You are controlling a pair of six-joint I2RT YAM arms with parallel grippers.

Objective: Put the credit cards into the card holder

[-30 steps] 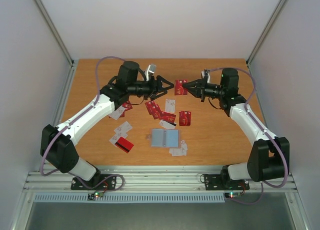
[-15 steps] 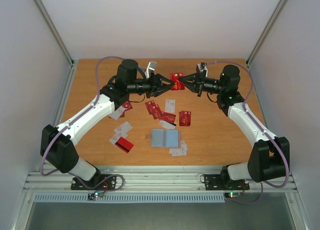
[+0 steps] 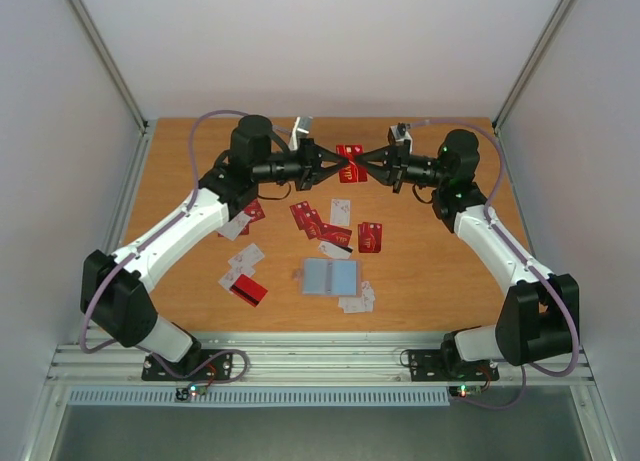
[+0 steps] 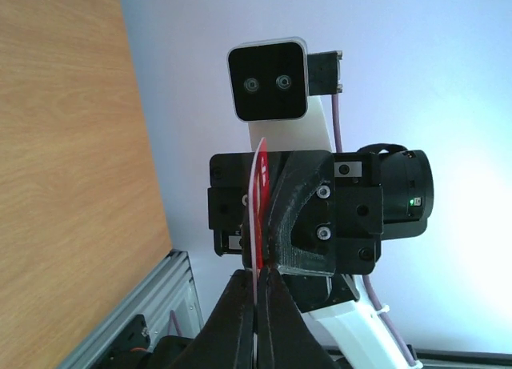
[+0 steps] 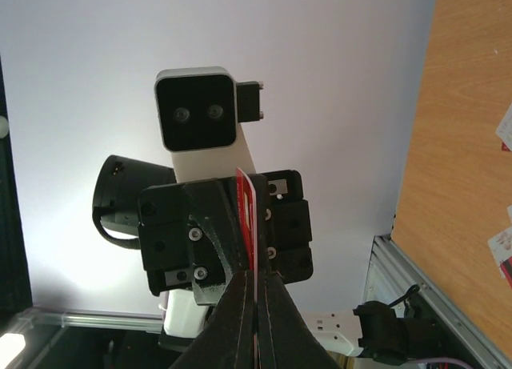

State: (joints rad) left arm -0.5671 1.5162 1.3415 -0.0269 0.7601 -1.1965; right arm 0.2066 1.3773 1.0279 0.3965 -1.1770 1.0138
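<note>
1. Left gripper (image 3: 336, 166): jaws clamped shut on the red card (image 3: 350, 164), biting its 9 o'clock edge, up in the air.
2. Right gripper (image 3: 366, 163): jaws closed on that same card, at its 3 o'clock edge. The two noses meet tip to tip with only the card between them.
3. Left arm (image 3: 190, 221): it climbs from its base at 7 o'clock of the table (image 3: 440, 271) to a raised elbow near 11 o'clock. Its wrist lies level and points toward 3 o'clock.
4. Right arm (image 3: 490, 236): the mirror of that, with its base at 5 o'clock, elbow near 1 o'clock and wrist level, pointing toward 9 o'clock.
5. The top view shows the held card's red face with gold marks, above the far half of the table at about 12 o'clock.
6. Both wrist views show the card edge-on, a thin red sliver rising from pinched fingertips. The other gripper's black body and a pale camera box (image 4: 268, 81) sit behind it.
7. Only the top view has the wallet (image 3: 330, 277). It lies open flat, blue-grey inside up, toward 6 o'clock and well apart from the held card.
8. Loose cards (image 3: 312, 219): a red cluster lies at table centre, between the wallet and the held card. More red and white ones lie out toward 8 and 9 o'clock, and a small white pile sits just beside the wallet's 5 o'clock corner.
</note>
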